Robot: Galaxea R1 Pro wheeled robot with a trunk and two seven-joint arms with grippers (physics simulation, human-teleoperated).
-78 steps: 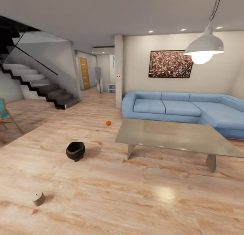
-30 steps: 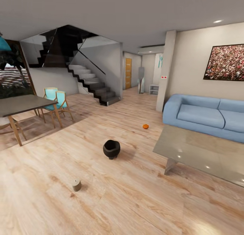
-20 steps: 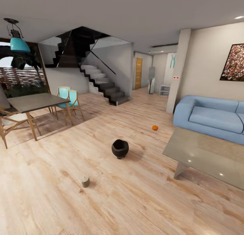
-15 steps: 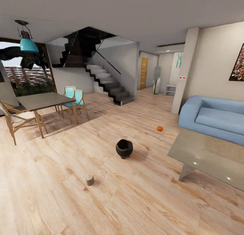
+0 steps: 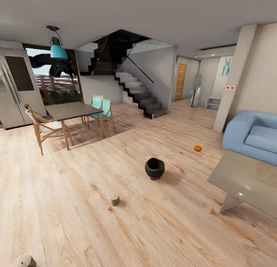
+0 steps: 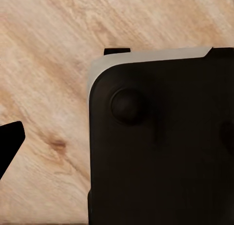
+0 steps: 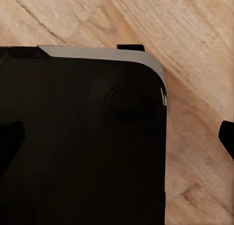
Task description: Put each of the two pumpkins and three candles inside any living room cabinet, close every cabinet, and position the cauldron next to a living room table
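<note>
A black cauldron (image 5: 154, 168) stands on the wooden floor, well apart from the grey coffee table (image 5: 246, 181) at the right. One orange pumpkin (image 5: 197, 148) lies on the floor beyond it, near the sofa. A stubby pale candle (image 5: 115, 199) stands on the floor nearer to me, and another candle (image 5: 26, 261) sits at the lower left edge. The cabinet is out of view. In the wrist views my left gripper (image 6: 117, 142) and right gripper (image 7: 117, 137) hang over my dark base and the floor, fingertips wide apart, holding nothing.
A blue sofa (image 5: 254, 135) stands behind the coffee table. At the left are a dining table (image 5: 73, 110) with wooden chairs (image 5: 100, 112) and a steel fridge (image 5: 15, 93). Stairs (image 5: 138, 93) and a pillar (image 5: 235, 78) stand at the back.
The head camera has swung left, so the whole picture has shifted right. The fridge and a second candle have come into view. The floor objects have not moved.
</note>
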